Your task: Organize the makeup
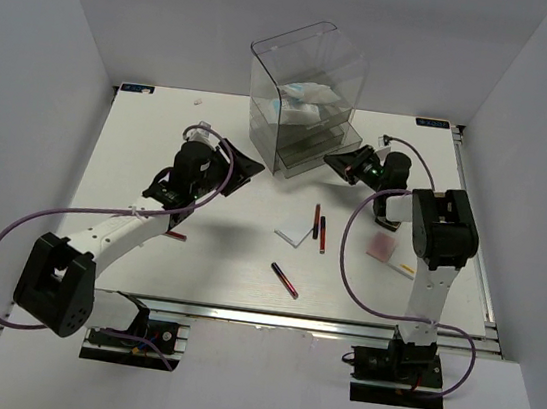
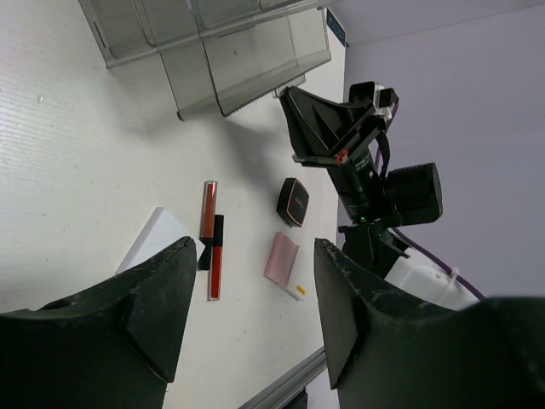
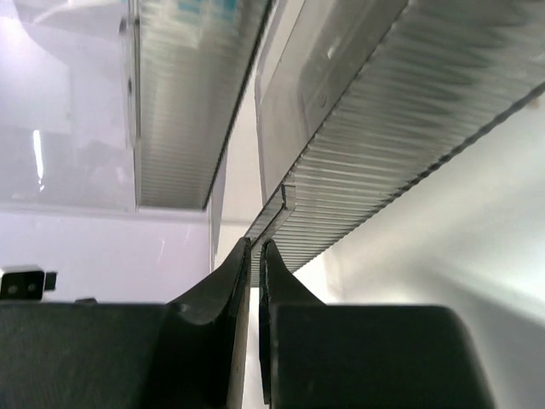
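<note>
Makeup (image 1: 295, 236): likely light, rigid, slippery | pencil sticks (image 1: 284, 280) may roll, pinch mid-shaft | left gripper (image 2: 255, 247) spread, empty | right gripper (image 3: 255, 247) pressed together at drawer box (image 1: 269, 83)

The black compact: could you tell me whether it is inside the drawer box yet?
No, the compact lies on the table next to the pink palette, outside the drawer box.

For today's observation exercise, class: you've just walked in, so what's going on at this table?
The right tool, jaws nearly closed, is at a front edge of the clear drawer box. The left tool hangs open, holding nothing. The pencils, white pad and pink palette lie loose on the table.
</note>
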### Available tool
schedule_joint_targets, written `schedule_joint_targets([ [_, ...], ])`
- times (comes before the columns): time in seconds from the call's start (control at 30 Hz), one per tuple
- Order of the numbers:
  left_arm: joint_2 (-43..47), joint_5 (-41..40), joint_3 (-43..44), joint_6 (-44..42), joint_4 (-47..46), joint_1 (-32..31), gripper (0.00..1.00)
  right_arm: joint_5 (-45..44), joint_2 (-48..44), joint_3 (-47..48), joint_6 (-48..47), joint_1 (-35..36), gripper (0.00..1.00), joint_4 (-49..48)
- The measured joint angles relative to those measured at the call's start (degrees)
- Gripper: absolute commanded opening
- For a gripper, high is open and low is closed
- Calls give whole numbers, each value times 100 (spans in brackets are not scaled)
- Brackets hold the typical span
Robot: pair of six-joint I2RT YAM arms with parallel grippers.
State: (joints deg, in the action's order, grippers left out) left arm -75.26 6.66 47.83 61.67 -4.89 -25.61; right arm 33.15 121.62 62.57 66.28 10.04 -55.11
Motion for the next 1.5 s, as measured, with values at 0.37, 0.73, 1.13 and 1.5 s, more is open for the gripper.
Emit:
schedule_joint_targets([
  [0.37, -68, 348, -35, -205, -72, 0, 71, 74, -481, -691, -184, -98, 0, -13],
  [0.73, -319, 667, -13, -621, 251, 0, 72, 258, -610, -686, -658, -199, 58, 485],
  [1.13, -1670, 599, 960, -2146, 1814, -420, 75, 1012, -2664, -669, -3779, -457, 89, 3644],
  [1.5, -1698, -310, 990, -2686, 2457, -634, 65, -549, -3766, -522, -8360, 433, 89, 7084],
])
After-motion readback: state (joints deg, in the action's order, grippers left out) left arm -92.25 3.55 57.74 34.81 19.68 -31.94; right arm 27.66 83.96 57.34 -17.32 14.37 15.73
